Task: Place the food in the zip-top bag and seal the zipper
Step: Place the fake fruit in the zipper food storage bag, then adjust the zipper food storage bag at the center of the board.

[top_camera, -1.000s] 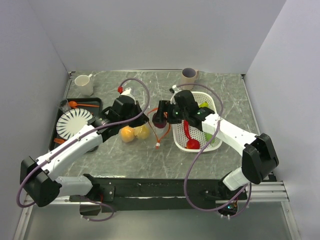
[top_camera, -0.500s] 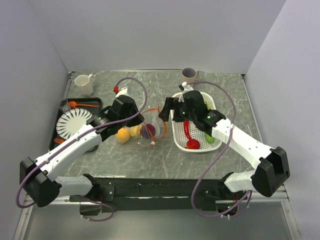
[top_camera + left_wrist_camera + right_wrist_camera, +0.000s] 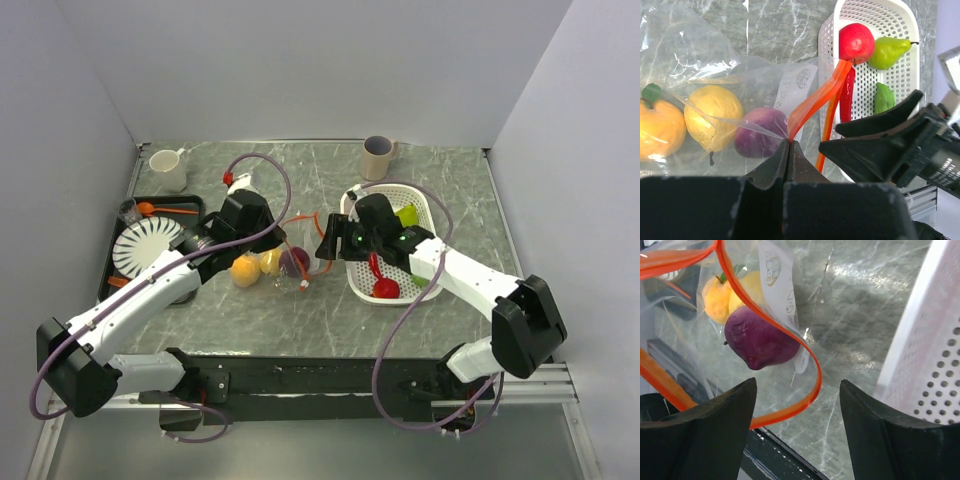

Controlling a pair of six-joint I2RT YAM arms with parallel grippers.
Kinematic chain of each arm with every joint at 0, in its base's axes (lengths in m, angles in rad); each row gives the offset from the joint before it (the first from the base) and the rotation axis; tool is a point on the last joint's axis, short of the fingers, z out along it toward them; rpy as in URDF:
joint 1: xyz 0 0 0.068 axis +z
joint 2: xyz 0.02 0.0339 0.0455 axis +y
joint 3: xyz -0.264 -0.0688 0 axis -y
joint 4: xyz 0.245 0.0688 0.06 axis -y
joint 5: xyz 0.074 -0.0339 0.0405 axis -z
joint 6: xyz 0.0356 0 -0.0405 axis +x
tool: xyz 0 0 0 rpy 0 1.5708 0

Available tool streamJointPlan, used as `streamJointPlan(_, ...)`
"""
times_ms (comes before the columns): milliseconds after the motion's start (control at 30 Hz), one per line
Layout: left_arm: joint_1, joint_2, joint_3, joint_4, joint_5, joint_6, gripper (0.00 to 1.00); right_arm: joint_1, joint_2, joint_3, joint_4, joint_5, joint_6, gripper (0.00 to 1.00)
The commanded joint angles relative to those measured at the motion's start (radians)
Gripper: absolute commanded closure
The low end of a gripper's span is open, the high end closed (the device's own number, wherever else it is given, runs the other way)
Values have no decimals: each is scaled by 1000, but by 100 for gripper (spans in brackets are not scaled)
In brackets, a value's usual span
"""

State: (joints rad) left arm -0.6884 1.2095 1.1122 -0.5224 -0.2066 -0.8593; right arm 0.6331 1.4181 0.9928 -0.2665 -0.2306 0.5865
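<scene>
Bag (image 3: 275, 265) lies centre of the top view, mouth toward the basket (image 3: 900, 20) on its right. Food inside: orange, yellow and purple fruit (image 3: 760, 340). More sits in the basket, including a red fruit (image 3: 856, 42) and a pear (image 3: 888, 50).

Left gripper (image 3: 789, 152) is pinched tight on the bag's rim by the zipper (image 3: 815, 97). Right gripper (image 3: 796, 390) is spread wide and empty at the mouth.

Judgement: the film is floppy and slick, and the zipper is the stiffest pinch point. The fruits look hard, glossy and light, so grip them across the middle.

The left claw (image 3: 790, 146) pinches the zipper (image 3: 816, 98) of the zip-top bag (image 3: 700, 55) holding three pieces of food (image 3: 712, 117).
</scene>
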Motion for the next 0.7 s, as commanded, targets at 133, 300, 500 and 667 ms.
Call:
streamJointPlan(133,6,-41,38,-5,-8,9,99,13,64,23,65,-58,32,37)
streamJointPlan(300,9,-56,32,-14,-20,5,99,14,55,26,105,-102,21,69)
streamJointPlan(500,20,-117,49,-77,-132,-1,99,13,7,121,121,-142,-22,100)
streamJointPlan(667,29,-218,72,-151,-266,-37,99,23,5,314,69,-185,-77,100)
